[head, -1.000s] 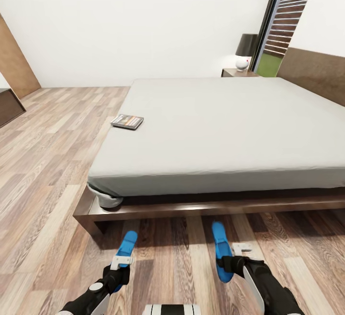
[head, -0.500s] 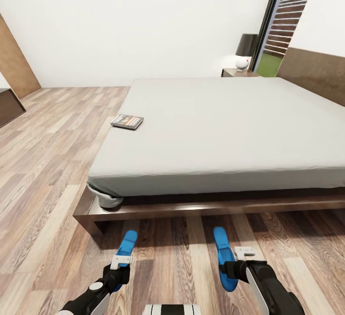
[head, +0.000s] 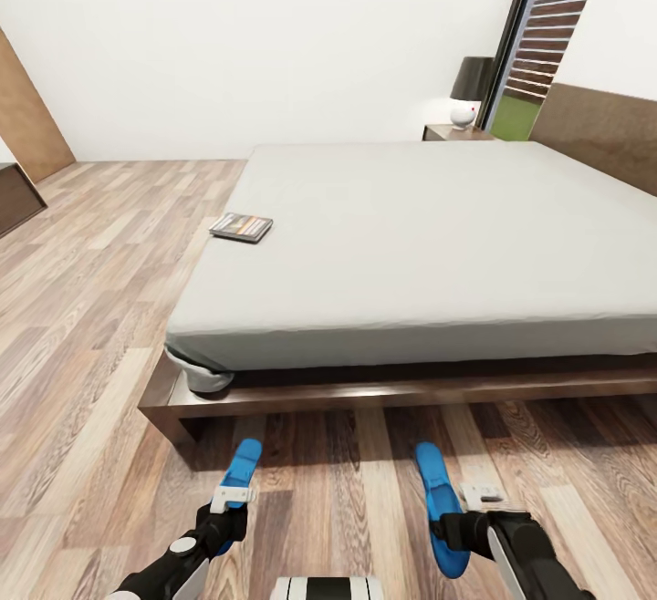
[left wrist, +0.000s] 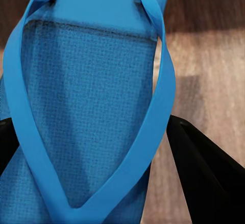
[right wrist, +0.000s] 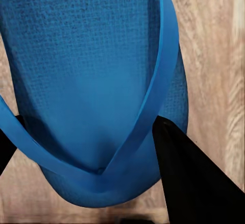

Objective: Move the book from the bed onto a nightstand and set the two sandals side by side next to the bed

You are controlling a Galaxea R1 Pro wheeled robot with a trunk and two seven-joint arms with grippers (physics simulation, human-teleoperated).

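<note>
Two bright blue sandals are held low over the wood floor in front of the bed's [head: 347,395] dark frame. My left gripper [head: 230,507] is shut on the left sandal [head: 244,465]; the left wrist view shows that sandal [left wrist: 87,81] with a black finger [left wrist: 204,178] at its edge. About a book's length to the right, my right gripper [head: 454,527] is shut on the right sandal [head: 436,495]. In the right wrist view that sandal [right wrist: 87,66] lies against a black finger [right wrist: 189,178]. The book [head: 242,227] lies on the mattress near its left edge. A nightstand [head: 456,133] stands beyond the bed.
A dark-shaded lamp with a white base [head: 467,94] stands on the nightstand, beside a black-framed window [head: 529,44]. The headboard [head: 602,130] runs along the right. A brown door [head: 27,112] and a low dark cabinet [head: 14,199] are at the far left.
My right gripper has carried its sandal to the right and back toward me, widening the gap to the left sandal. The left gripper held still. The camera shifted slightly.
</note>
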